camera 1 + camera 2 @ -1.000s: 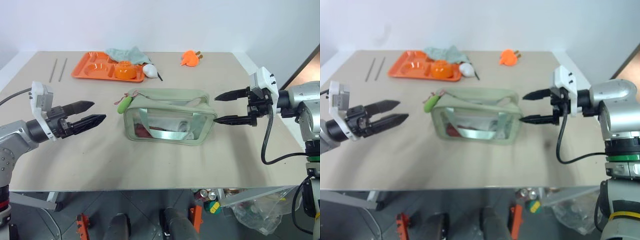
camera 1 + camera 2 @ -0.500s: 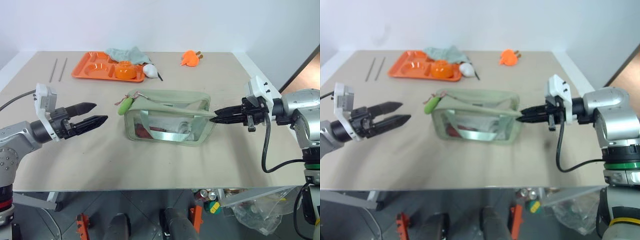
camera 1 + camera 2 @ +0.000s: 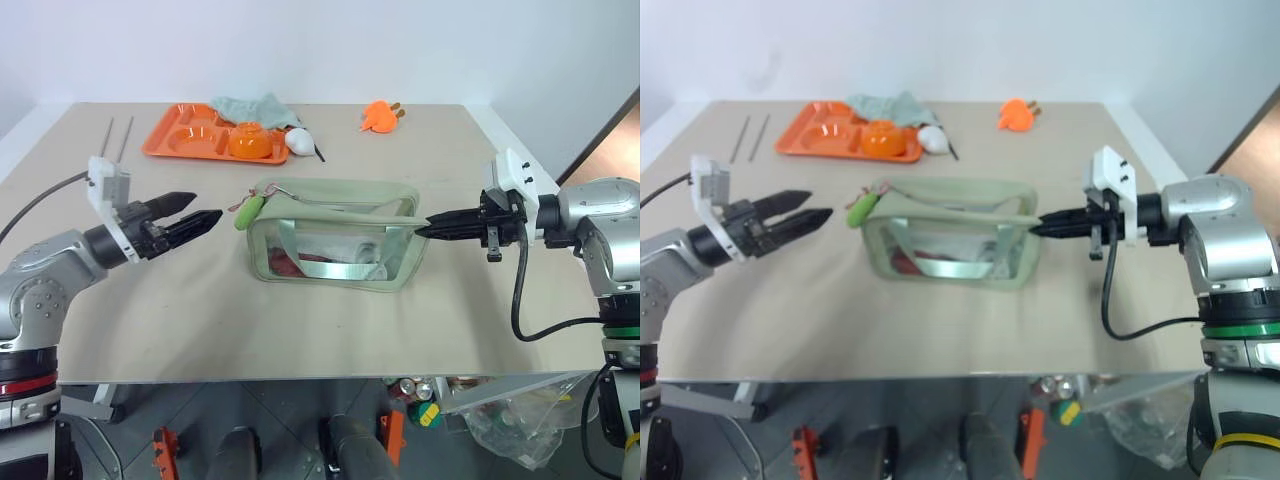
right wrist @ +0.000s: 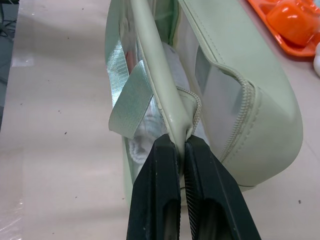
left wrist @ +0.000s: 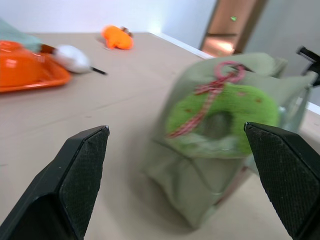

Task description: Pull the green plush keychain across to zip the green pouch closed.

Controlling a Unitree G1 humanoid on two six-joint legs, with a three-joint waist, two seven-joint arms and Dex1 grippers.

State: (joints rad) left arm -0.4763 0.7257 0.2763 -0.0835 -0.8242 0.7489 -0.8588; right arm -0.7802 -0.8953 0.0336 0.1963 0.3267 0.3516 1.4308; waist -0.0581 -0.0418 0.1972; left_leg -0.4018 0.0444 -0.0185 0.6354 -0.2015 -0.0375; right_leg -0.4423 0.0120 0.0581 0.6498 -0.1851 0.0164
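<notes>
Right wrist view: right gripper (image 4: 181, 145) pinched tight on the end of the green pouch (image 3: 335, 232), clamping the strap or edge seam beside the end of the zipper. Pouch sits mid-table (image 3: 300, 330), long side facing the robot. Green plush keychain (image 3: 248, 211) hangs off the pouch's far-left corner, red-and-white loop showing. Left gripper (image 3: 195, 222) hovers just left of the keychain, fingers wide apart, nothing between them; in the left wrist view the keychain (image 5: 220, 117) sits ahead, between the two fingertips.

Risks, as judged:
- Plush is soft and small. A shallow close may catch only the thin loop or slide off, and the pull would then go nowhere.
- Right grip is on a narrow bit of fabric. A hard tug on the zipper could pull it free, and the whole pouch would drag along instead of zipping.
- Pulling off the zipper line could jam the slider.
- Orange tray (image 3: 190, 135) at far left lies well clear.
</notes>
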